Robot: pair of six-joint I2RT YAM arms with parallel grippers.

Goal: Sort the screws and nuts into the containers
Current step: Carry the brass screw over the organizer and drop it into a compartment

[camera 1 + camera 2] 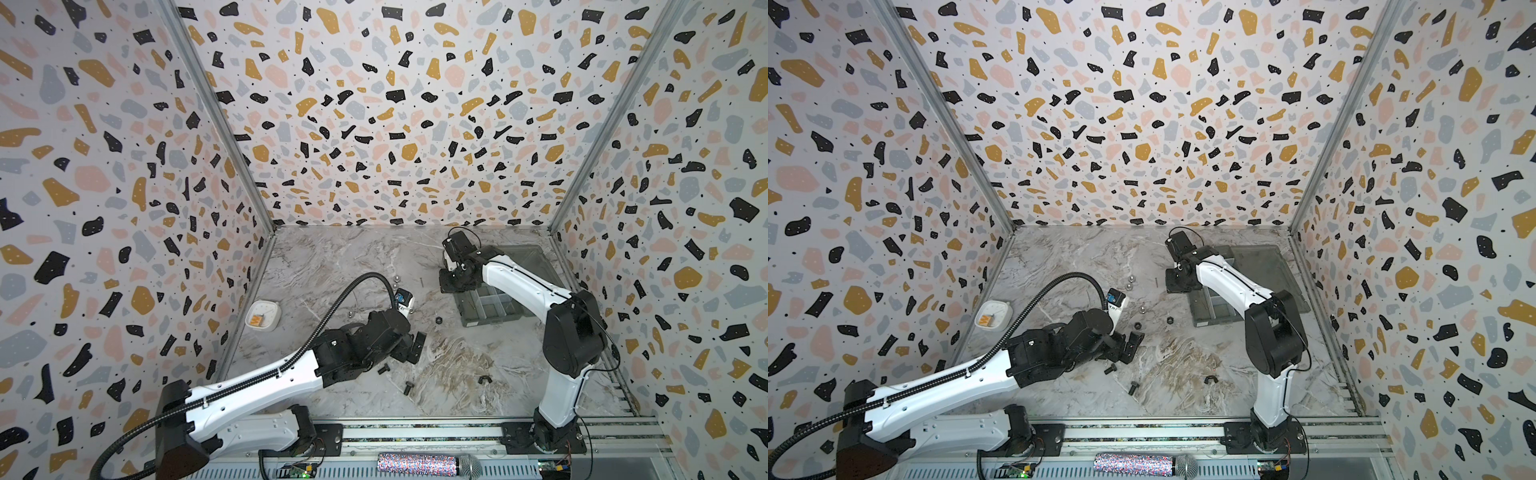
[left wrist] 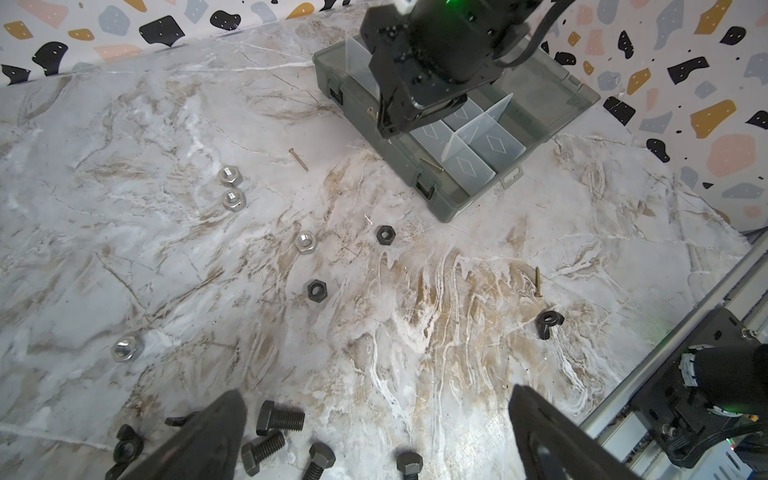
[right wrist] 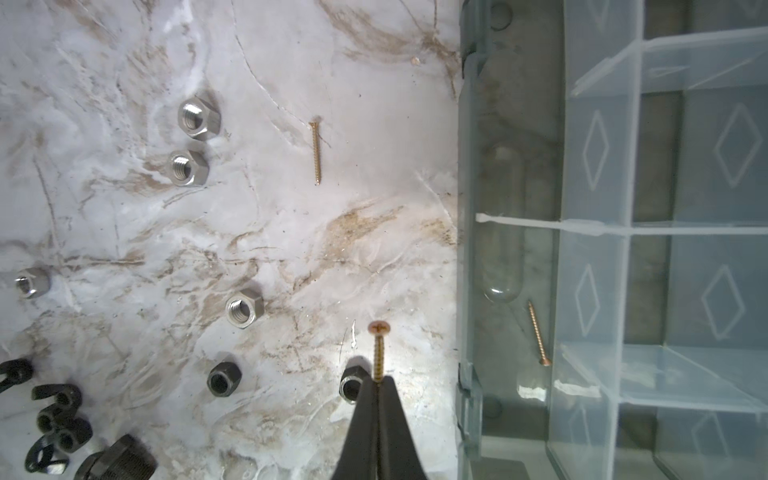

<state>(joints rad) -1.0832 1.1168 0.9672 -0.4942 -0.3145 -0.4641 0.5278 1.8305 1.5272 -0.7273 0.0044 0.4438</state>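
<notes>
Pinching a brass screw (image 3: 378,349), our right gripper (image 3: 378,380) hangs right of centre in both top views; our left gripper (image 2: 374,392) gapes wide.

Left end effector (image 2: 376,399) hovers high, jaws spread wide; right end effector (image 3: 378,380), arm stretched forward, is pinched tight.

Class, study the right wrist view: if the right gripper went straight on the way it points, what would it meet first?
Probably the bare marble table beside the organiser box, not inside it. The right gripper is shut on a brass screw whose head leads and would touch first. Depth is unclear.
</notes>
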